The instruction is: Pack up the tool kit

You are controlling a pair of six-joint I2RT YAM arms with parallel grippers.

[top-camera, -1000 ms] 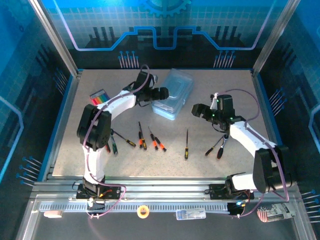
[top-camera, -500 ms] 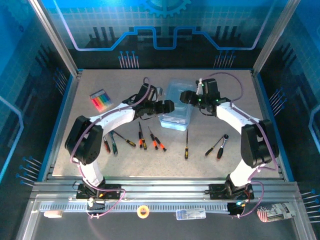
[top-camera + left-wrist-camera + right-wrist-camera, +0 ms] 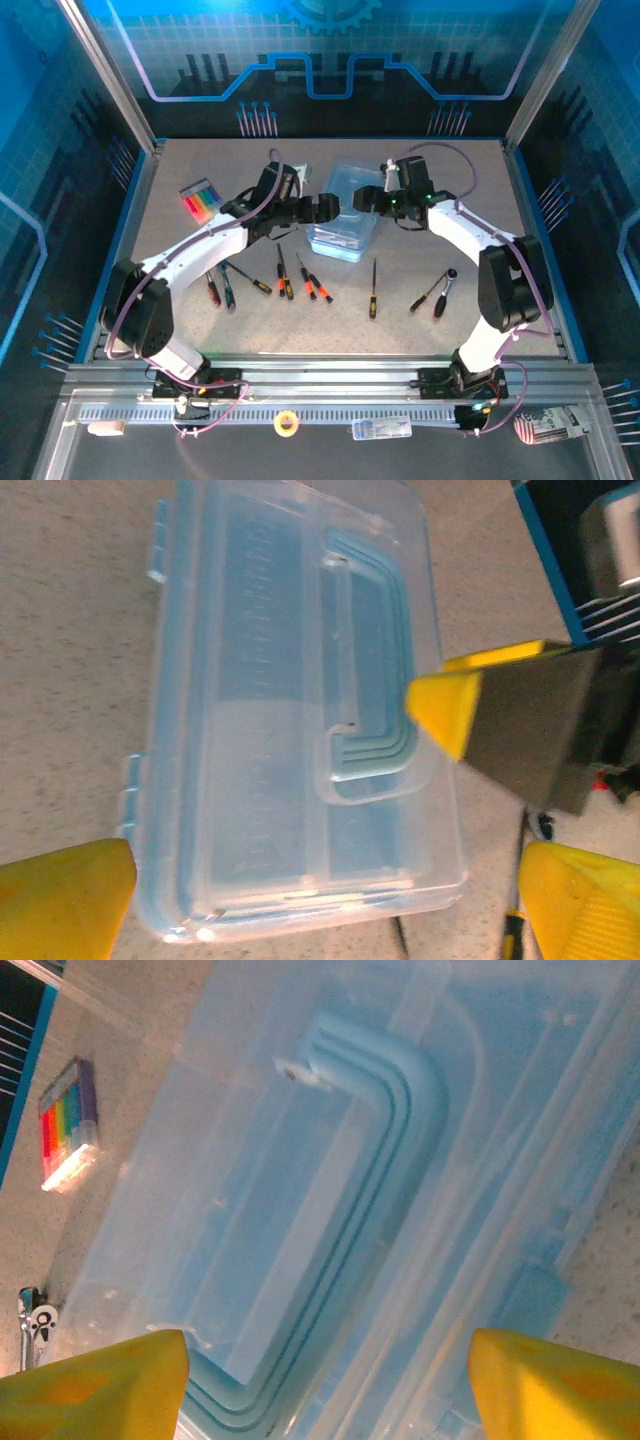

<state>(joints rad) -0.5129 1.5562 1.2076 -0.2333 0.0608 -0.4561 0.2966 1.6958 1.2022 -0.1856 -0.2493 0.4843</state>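
At the back middle of the desk [image 3: 480, 240], the clear blue case [image 3: 345, 225] is flanked by the left fingers [image 3: 325, 207] and right fingers [image 3: 363, 199], both spread open and gripping nothing. Its lid [image 3: 290, 680] appears shut. Nothing is judged packed yet: the screwdrivers [image 3: 285, 275], ratchet [image 3: 433, 290] and coloured bit set [image 3: 200, 197] are left lying loose.

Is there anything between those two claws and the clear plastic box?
Nothing visible. The left end effector and right end effector are both open right above the clear case, its lid unobstructed in the right wrist view.
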